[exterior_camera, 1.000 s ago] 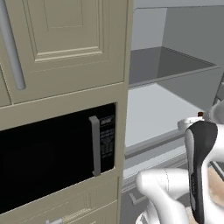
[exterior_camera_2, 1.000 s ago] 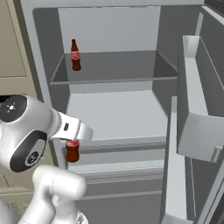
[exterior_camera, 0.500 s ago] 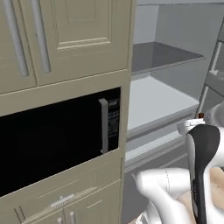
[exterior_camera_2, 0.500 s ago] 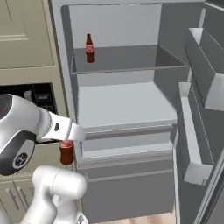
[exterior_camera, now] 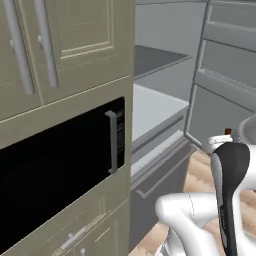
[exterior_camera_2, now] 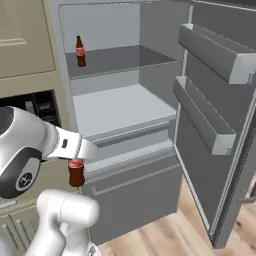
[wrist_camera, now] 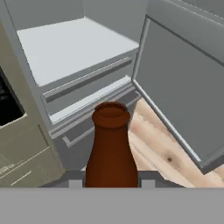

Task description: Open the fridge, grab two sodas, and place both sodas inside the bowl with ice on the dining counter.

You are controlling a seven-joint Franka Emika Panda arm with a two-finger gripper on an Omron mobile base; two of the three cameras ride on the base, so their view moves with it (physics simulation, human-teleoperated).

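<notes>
The tall matte grey fridge (exterior_camera_2: 125, 115) stands open before me, its pale grey shelves bare but for one item, and its door (exterior_camera_2: 220, 125) swung wide to my right with two long grey bins on its inner face. To the left of the fridge is a beige cabinet (exterior_camera: 65, 55) with long grey bar handles, and a black microwave (exterior_camera: 60, 165) set into it below. A light wooden floor (wrist_camera: 162, 144) runs under the open door.

My hand (exterior_camera_2: 82, 150) is closed around a small dark brown glass soda bottle (wrist_camera: 111, 148), holding it upright just out in front of the fridge's lower drawers; in the hand view its neck rises between my fingertips. In the right base view its red label sits tucked under my hand. The second dark brown soda bottle with a red label (exterior_camera_2: 80, 51) stands upright near the left edge of the upper fridge shelf, toward the back wall.
</notes>
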